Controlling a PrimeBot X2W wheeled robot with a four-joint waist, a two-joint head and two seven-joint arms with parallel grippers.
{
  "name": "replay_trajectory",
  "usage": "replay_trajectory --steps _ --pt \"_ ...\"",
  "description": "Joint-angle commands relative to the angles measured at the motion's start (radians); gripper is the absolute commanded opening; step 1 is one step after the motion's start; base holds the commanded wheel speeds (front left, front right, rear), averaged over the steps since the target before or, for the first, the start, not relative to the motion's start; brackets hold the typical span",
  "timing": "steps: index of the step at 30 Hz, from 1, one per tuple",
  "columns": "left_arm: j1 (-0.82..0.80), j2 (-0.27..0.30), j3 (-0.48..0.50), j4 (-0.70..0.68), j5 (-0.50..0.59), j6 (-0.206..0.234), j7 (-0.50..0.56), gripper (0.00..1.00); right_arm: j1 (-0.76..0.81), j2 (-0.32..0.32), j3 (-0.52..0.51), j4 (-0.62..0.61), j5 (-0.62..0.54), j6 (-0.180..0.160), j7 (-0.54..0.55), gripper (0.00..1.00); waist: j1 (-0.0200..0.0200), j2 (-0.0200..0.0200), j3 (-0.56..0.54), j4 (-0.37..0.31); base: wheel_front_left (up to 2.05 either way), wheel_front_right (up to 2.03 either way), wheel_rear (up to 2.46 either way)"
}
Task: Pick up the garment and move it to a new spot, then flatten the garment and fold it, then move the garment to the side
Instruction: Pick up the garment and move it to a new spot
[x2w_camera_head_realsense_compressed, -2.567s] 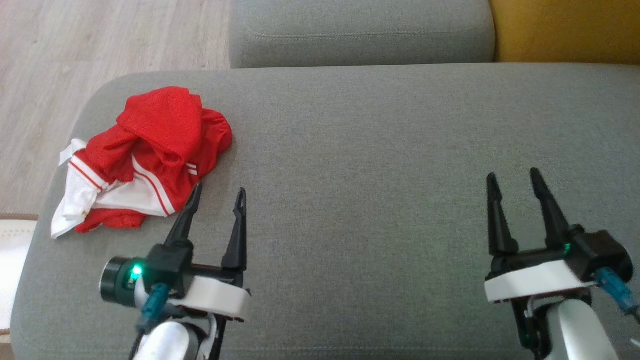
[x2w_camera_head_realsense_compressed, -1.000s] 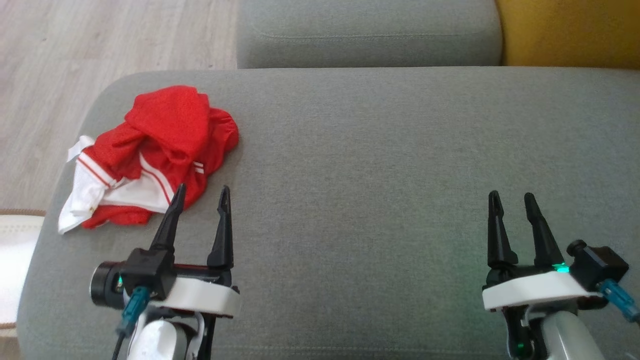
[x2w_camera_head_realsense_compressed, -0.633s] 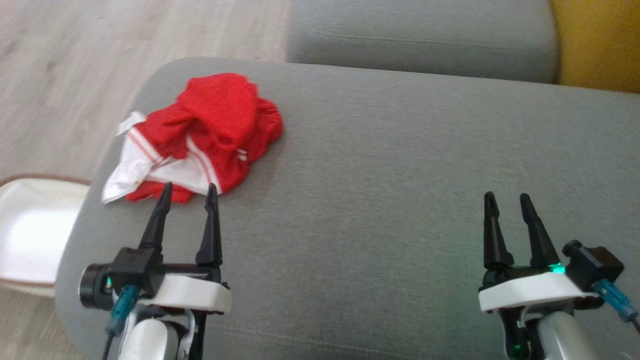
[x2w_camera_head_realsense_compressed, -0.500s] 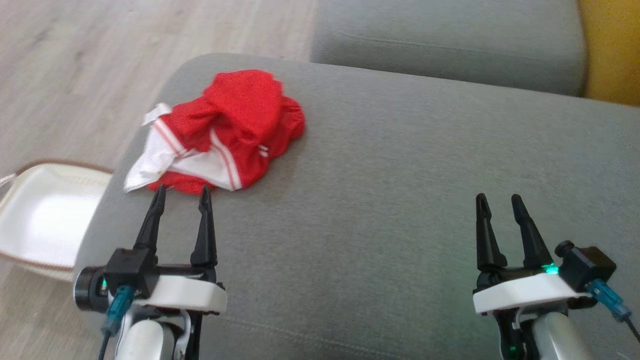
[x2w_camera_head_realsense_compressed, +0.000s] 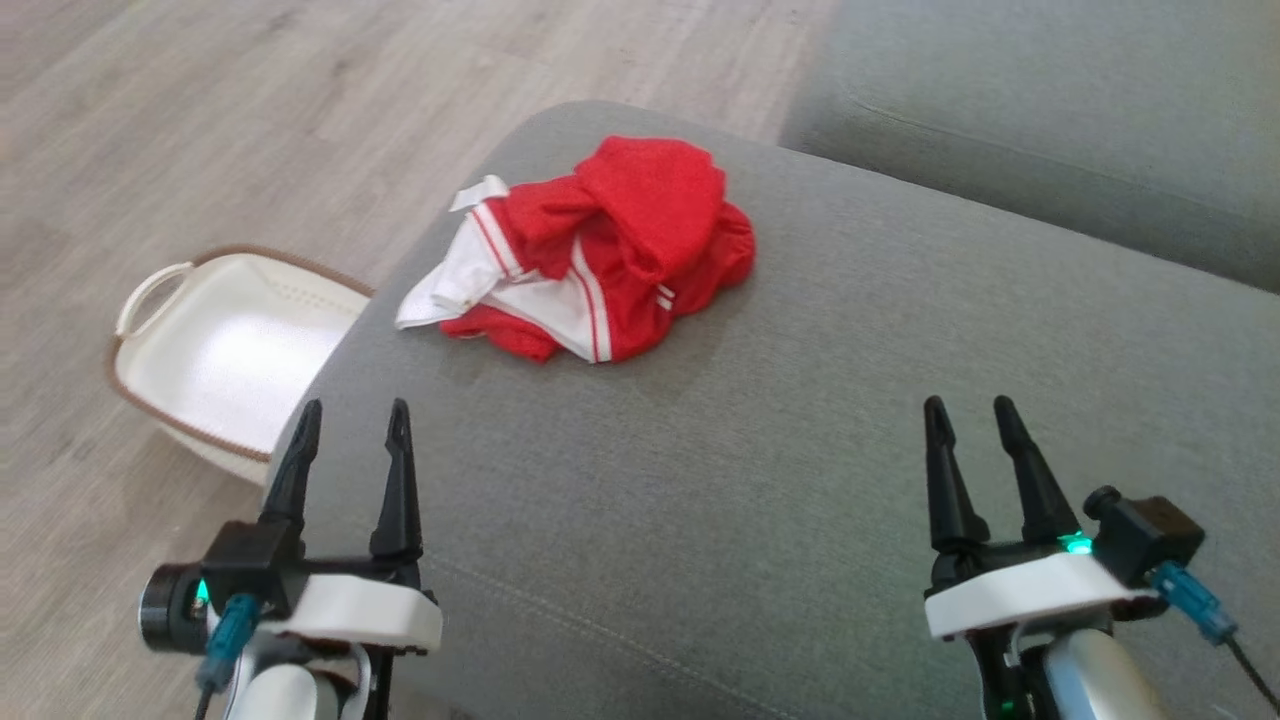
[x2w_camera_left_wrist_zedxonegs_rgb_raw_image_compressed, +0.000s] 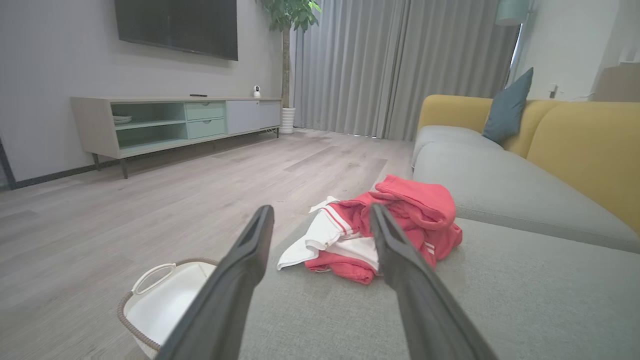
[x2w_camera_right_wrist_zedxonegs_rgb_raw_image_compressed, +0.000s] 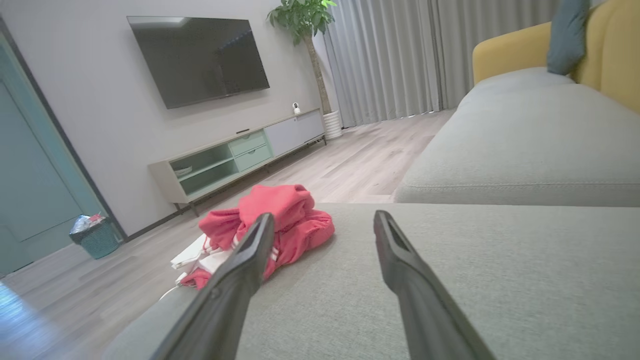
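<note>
Left tool (x2w_camera_head_realsense_compressed: 355, 406) spread over cushion (x2w_camera_head_realsense_compressed: 800, 450) edge (basket (x2w_camera_head_realsense_compressed: 200, 350) beside), garment (x2w_camera_head_realsense_compressed: 610, 250) near corner

A television (x2w_camera_left_wrist_zedxonegs_rgb_raw_image_compressed: 175, 25) hangs on the grey wall (x2w_camera_left_wrist_zedxonegs_rgb_raw_image_compressed: 50, 60). Below it stands a low cabinet (x2w_camera_left_wrist_zedxonegs_rgb_raw_image_compressed: 175, 122). To its right are a plant (x2w_camera_left_wrist_zedxonegs_rgb_raw_image_compressed: 289, 15) and grey curtains (x2w_camera_left_wrist_zedxonegs_rgb_raw_image_compressed: 400, 65), above a wood floor (x2w_camera_left_wrist_zedxonegs_rgb_raw_image_compressed: 150, 210).

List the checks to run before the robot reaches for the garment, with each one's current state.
1. Open, empty left gripper: ok.
2. Open, empty right gripper: ok.
3. Whole garment resting on the sofa cushion: ok, though it sits near the corner beside the basket.
4. Bare cushion between the left gripper and the garment: ok.
5. Flat enough to fold: not ok, the garment lies bunched.
6. Hem or collar identifiable for a grasp: cannot tell.
</note>
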Motion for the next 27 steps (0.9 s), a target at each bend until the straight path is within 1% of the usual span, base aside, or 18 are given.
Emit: replay_trajectory --steps 1,5,10,17,19,22,25,26,27 --pt "-0.025 -0.001 0.036 -0.032 0.006 -0.004 -0.006 1.00 -0.014 -0.008 0.031 -0.029 0.009 0.008 -0.011 1.00 0.0000 0.0000 -0.007 0.026 0.00 0.00 0.00" --pt "-0.019 -0.001 0.047 -0.031 -0.006 0.002 -0.006 1.00 -0.012 -0.008 0.040 -0.025 0.028 0.008 -0.011 1.00 0.0000 0.0000 -0.009 0.038 0.00 0.00 0.00" --pt "-0.016 -0.001 0.052 -0.031 -0.004 0.003 -0.006 1.00 -0.011 -0.008 0.044 -0.020 0.033 0.008 -0.011 1.00 0.0000 0.0000 -0.014 0.034 0.00 0.00 0.00" --pt "-0.027 -0.001 0.085 -0.037 -0.012 0.004 -0.006 1.00 -0.025 -0.008 0.032 -0.028 0.010 0.008 -0.011 1.00 0.0000 0.0000 0.016 -0.006 0.00 0.00 0.00" --pt "-0.066 0.007 0.108 -0.031 -0.017 -0.018 -0.006 1.00 -0.041 -0.008 0.005 -0.037 -0.015 0.008 -0.011 1.00 0.0000 0.0000 0.054 -0.034 0.00 0.00 0.00" --pt "-0.129 0.035 0.129 -0.031 -0.010 -0.049 -0.006 1.00 -0.062 -0.008 -0.031 -0.055 -0.045 0.008 -0.011 1.00 0.0000 0.0000 0.111 -0.067 0.00 0.00 0.00" --pt "-0.213 0.074 0.140 0.022 -0.014 -0.093 -0.006 1.00 -0.091 -0.008 -0.080 -0.084 -0.071 0.008 -0.011 1.00 0.0000 0.0000 0.181 -0.097 0.00 0.00 0.00" --pt "-0.213 0.074 0.140 0.022 -0.014 -0.093 -0.006 1.00 -0.091 -0.008 -0.080 -0.084 -0.071 0.008 -0.011 1.00 0.0000 0.0000 0.181 -0.097 0.00 0.00 0.00" --pt "-0.246 0.088 0.140 0.055 -0.021 -0.112 -0.006 1.00 -0.100 -0.008 -0.095 -0.094 -0.078 0.008 -0.011 1.00 0.0000 0.0000 0.202 -0.107 0.00 0.00 0.00"
